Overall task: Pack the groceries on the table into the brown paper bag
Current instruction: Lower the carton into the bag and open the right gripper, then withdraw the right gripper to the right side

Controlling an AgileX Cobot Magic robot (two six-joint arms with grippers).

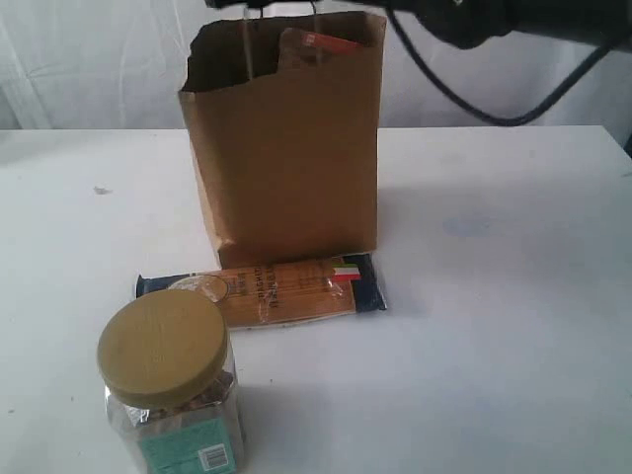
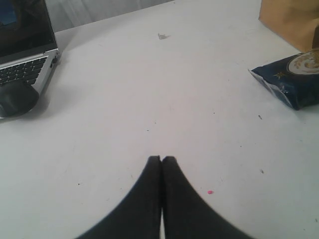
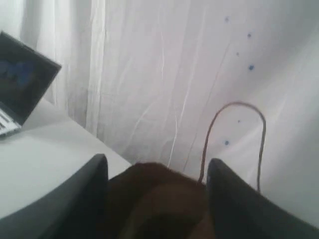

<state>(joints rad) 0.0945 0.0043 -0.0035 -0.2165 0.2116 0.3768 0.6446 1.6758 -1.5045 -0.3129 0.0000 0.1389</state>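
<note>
Over the bag point(image 1: 286, 168) my right fingers point(image 3: 82, 199) straddle the pouch point(image 1: 321, 44) to drop it in, grip unclear; left fingers point(image 2: 144, 204) pressed together, empty.

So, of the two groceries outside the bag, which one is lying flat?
The blue-ended spaghetti packet, lying just before the paper bag; the yellow-lidded jar stands upright.

Backdrop: a white, softly folded curtain point(image 1: 79, 59) hangs behind the white table point(image 1: 513, 296), in even, diffuse light. Toward one edge of the table stands an open silver laptop point(image 2: 22, 50), a black mouse point(image 2: 17, 97) just beside it.
</note>
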